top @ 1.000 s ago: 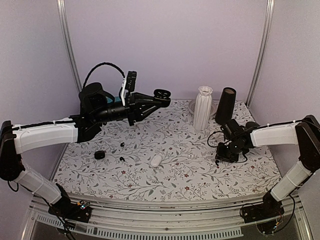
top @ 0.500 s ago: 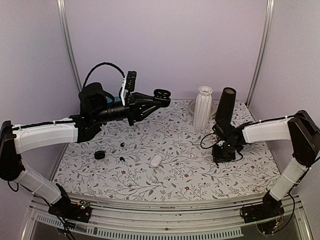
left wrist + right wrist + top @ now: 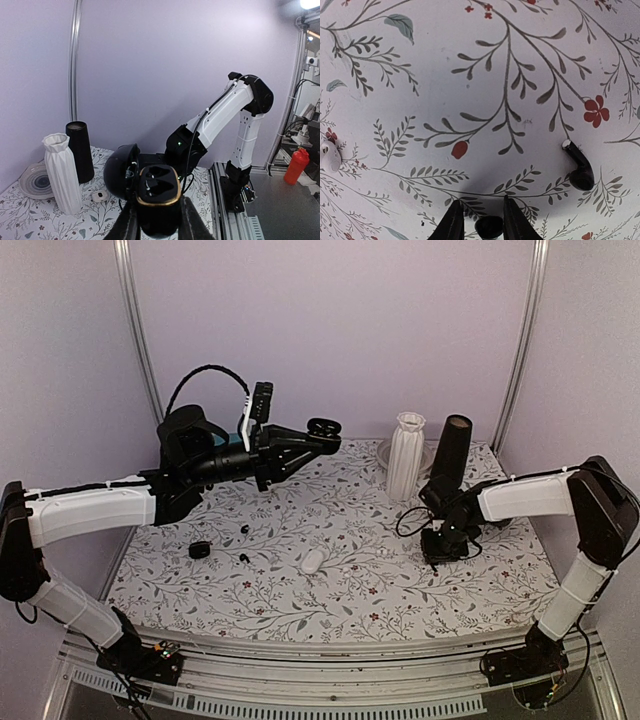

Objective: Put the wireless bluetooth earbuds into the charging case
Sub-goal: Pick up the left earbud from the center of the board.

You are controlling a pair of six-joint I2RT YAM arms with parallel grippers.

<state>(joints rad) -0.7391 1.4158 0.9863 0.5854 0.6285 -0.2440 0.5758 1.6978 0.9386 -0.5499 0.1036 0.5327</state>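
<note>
Top cam: the left gripper [image 3: 318, 432] hangs in the air over the back-middle of the table [image 3: 360, 612]. It is clamped on the black charging case [image 3: 323, 425], lid open. The right gripper [image 3: 438, 548] is down at the cloth on the right side, nr the white vase [image 3: 405, 455] & the black tumbler [image 3: 452, 452]. Two loose black buds [image 3: 245, 529] lie mid-left, well apart from both grippers. A white case [image 3: 313, 560] sits nr the middle.

Left wrist cam: the fingers [image 3: 127, 224] pinch the charging case from both sides. It has a gold rim, both sockets look empty, and the black shape to the left is the right arm's wrist.

Right wrist cam: jaws a little apart, straddling a black earbud [image 3: 489, 226] on the cloth. It doesn't look pinched yet, but the frame edge cuts it off, so not 100% sure. A stemmed black bud [image 3: 579, 169] lies off to the right, and a white bud [image 3: 330, 156] is at the left edge.

My read: the step in hand is the pick-up of the 1st bud w/ the right arm, and nothing is in the case yet. Next it needs to close gently, as the bud is small, glossy and prob. slippery. Then lift, carry it across to the held case, and match the bud's orientation to a socket.
</note>
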